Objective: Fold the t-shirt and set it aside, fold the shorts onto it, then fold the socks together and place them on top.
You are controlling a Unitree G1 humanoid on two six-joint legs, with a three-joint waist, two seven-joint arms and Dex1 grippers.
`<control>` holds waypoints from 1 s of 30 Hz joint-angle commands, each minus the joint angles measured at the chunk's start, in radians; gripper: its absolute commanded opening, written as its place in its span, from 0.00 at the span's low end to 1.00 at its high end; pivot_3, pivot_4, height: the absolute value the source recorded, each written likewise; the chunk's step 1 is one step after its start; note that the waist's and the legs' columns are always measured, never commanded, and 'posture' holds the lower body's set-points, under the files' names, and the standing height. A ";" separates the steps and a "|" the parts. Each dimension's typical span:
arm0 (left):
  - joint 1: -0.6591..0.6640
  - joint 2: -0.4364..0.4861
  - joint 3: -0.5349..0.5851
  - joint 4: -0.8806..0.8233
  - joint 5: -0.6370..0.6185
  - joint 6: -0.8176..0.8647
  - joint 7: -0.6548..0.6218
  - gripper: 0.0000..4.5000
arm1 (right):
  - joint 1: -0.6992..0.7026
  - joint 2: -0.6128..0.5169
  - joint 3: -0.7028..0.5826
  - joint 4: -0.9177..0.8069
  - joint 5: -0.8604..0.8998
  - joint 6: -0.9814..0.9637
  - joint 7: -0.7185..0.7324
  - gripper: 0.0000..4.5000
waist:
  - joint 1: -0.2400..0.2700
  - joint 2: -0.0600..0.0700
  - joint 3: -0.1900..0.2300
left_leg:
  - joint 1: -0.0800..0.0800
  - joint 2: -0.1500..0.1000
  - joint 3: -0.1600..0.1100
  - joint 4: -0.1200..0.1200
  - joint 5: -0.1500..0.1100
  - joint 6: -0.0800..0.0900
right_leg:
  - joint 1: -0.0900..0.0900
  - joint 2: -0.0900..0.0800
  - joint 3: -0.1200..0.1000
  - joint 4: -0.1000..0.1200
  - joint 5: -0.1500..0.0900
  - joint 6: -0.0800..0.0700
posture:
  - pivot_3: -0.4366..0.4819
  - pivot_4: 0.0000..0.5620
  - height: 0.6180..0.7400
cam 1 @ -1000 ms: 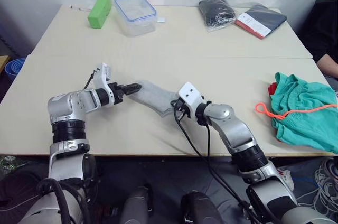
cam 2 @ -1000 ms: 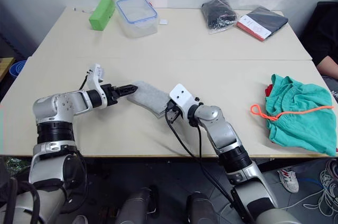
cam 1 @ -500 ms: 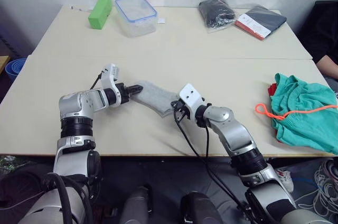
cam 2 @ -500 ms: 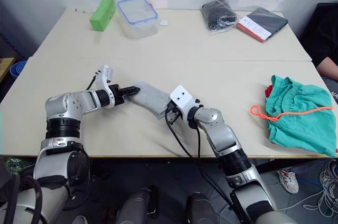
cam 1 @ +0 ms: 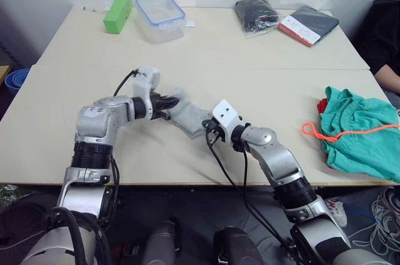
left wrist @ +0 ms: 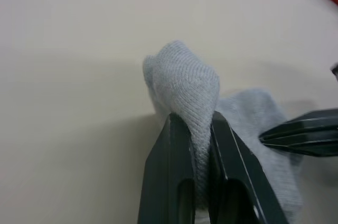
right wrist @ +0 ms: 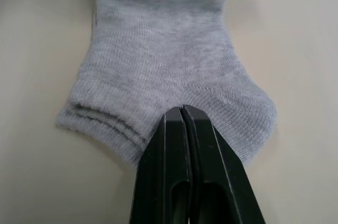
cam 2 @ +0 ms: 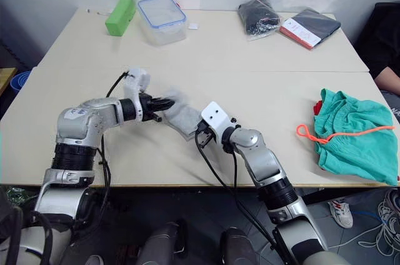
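Your left jaws [left wrist: 199,129] are clamped on the toe end of the socks [cam 1: 187,114], with a hump of knit bulging up between the fingers. Your right jaws [right wrist: 182,115] are pressed together on the cuff end, pinning it flat to the worktop [cam 1: 250,52].

In the last second your left arm has swung in and lifted its end, carrying it toward the right jaws, so the socks no longer lie stretched flat: the fold has begun, but the toe end has not yet come down on the cuff.

The socks sit near the middle of the front half of the worktop. The shorts [cam 1: 359,130] lie bunched at the right edge, a scrap of the t-shirt [cam 1: 321,104] showing under them; that is where the socks must end up.

No brand, label or writing is readable.
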State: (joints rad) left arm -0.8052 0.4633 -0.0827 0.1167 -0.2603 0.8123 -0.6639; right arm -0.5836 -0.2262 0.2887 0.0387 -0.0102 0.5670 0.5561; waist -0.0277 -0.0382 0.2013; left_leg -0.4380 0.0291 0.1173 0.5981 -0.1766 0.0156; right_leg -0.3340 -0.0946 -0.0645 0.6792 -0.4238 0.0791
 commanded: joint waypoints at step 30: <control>0.133 0.071 -0.284 -0.091 0.292 -0.376 -0.166 0.00 | -0.044 0.061 -0.114 -0.176 0.147 0.254 -0.069 0.00 | 0.001 0.000 0.000 | -0.002 0.001 0.000 -0.004 0.001 -0.001 | -0.004 0.000 0.000 0.000 -0.001 -0.002 | 0.48 0.27 1.00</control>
State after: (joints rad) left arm -0.6842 0.5309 -0.3701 0.0164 0.0183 0.4338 -0.8178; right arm -0.6187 -0.1710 0.1627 -0.1457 0.1410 0.8492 0.4965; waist -0.0270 -0.0379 0.2013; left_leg -0.4402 0.0295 0.1172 0.5947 -0.1753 0.0152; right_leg -0.3375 -0.0946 -0.0643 0.6791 -0.4246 0.0775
